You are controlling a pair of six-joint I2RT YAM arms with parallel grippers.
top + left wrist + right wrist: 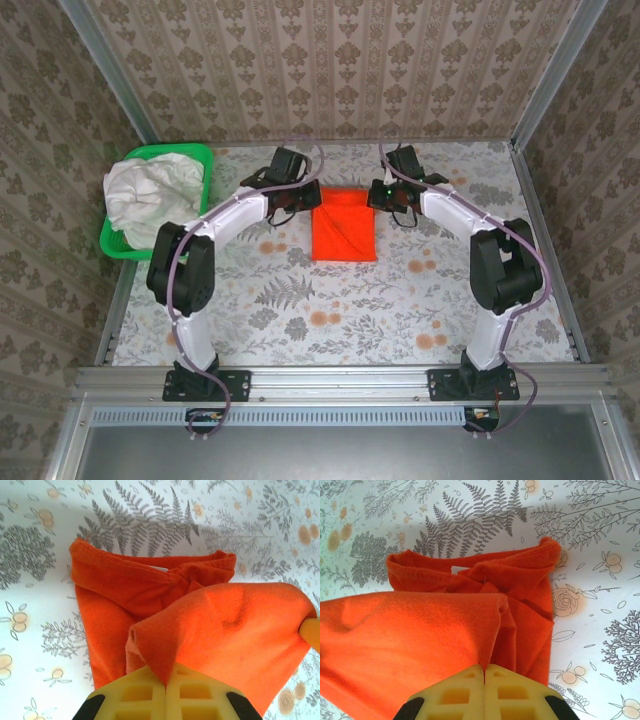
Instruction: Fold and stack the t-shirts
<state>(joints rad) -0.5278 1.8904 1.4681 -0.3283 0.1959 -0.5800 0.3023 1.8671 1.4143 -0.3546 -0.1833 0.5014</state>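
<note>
The white t-shirt (150,192) lies crumpled in a green basket (185,149), well to the left of the orange-red t-shirt (345,228) and apart from it. The orange-red t-shirt is a folded upright rectangle on the flower-patterned table (300,310), toward the far side and about midway across.

The left gripper (166,682) is at this shirt's far left corner. Its yellow fingers (137,695) are pressed together with a fold of orange cloth pinched between them, and the cloth is lifted off the layer below. In the left wrist view the collar end of the shirt lies flat on the table beyond the raised fold.

The right gripper (484,672) is at the shirt's far right corner. Its fingers (512,692) are likewise clamped on a raised fold of the same orange cloth.
</note>
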